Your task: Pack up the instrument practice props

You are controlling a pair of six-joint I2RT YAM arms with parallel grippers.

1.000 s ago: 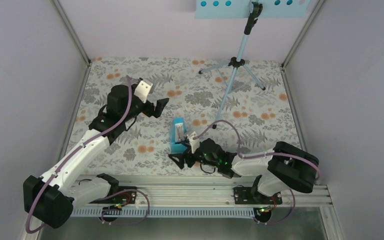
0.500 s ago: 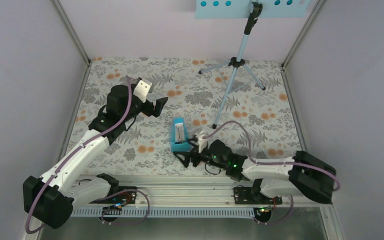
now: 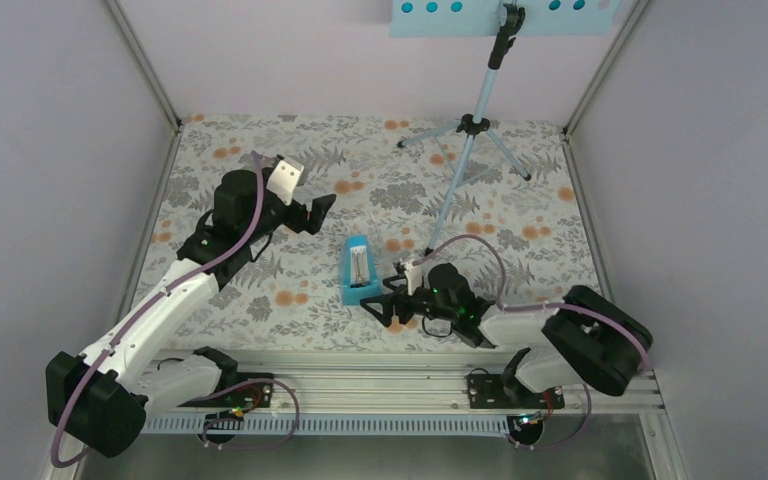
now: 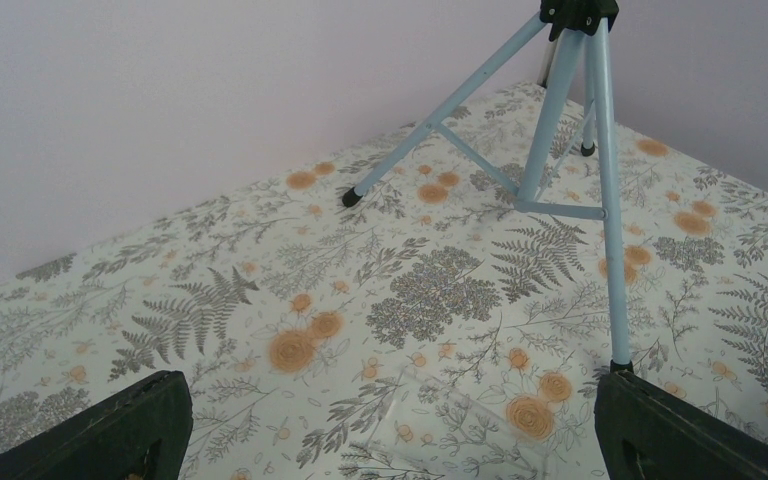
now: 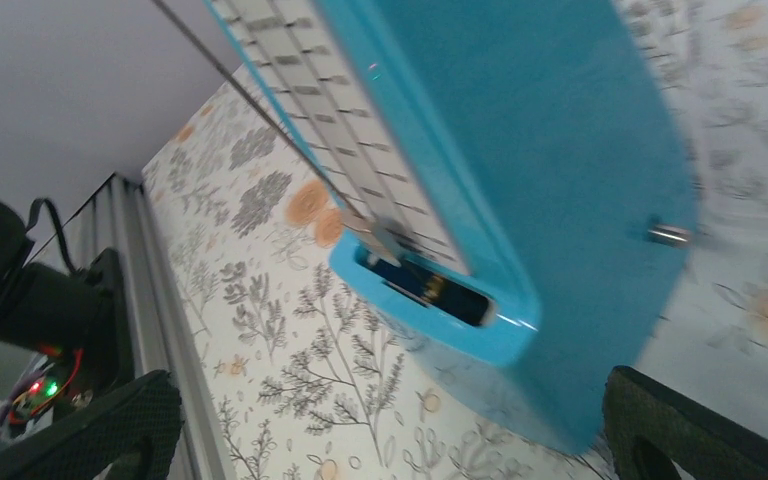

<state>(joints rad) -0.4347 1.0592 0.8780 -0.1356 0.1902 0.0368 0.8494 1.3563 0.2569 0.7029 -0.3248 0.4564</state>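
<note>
Now right claw [image 3: 381,307] spread, just beside metronome [image 3: 358,268]; left claw [image 3: 317,213] likewise spread.

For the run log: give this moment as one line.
left gripper open, empty | right gripper open at metronome | music stand standing

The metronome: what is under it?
The metronome rests on the floral tablecloth. Nothing else shows at its edges; the patch directly beneath its body is hidden.
</note>
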